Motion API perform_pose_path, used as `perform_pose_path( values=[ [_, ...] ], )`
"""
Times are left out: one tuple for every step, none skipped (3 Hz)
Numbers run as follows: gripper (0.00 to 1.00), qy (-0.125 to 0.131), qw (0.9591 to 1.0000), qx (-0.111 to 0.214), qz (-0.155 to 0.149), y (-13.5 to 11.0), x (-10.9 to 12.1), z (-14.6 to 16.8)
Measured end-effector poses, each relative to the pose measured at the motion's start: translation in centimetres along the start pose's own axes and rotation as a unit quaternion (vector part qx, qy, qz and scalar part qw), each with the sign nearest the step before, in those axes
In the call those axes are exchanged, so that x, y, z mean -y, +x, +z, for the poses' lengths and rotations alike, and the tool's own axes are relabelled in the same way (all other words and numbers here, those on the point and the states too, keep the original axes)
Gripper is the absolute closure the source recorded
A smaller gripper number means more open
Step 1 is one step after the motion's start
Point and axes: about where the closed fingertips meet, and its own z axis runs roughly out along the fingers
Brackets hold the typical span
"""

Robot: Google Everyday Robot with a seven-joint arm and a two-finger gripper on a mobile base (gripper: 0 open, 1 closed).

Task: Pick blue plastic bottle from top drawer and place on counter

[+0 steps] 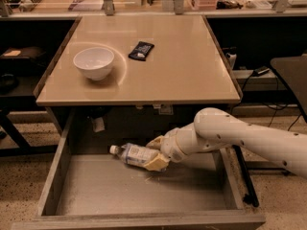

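Note:
The blue plastic bottle (133,154) lies on its side at the back of the open top drawer (134,190), white cap pointing left. My gripper (157,153) reaches in from the right on a white arm and is shut on the bottle's base end, one yellowish finger (156,163) under it. The bottle is tilted slightly, cap end higher in view. The beige counter (182,66) lies above and behind the drawer.
A white bowl (94,63) and a small black packet (141,50) sit on the counter's left and middle. The drawer has low grey side walls (53,178). A dark table edge (290,73) is at the right. Shelves with clutter run along the back.

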Motion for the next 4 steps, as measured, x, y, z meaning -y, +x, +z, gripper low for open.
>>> perform_pose_path(
  values=[
    [1.0,0.0,1.0,0.0,0.0,0.0,0.0,0.0],
    [1.0,0.004,0.9998,0.018,-0.007,-0.6,-0.6,-1.2],
    [1.0,0.018,0.9971,0.055,-0.048,-4.0,-4.6,-4.4],
    [1.0,0.003,0.9887,0.095,-0.116,-9.9,-12.3,-8.0]
  ],
)
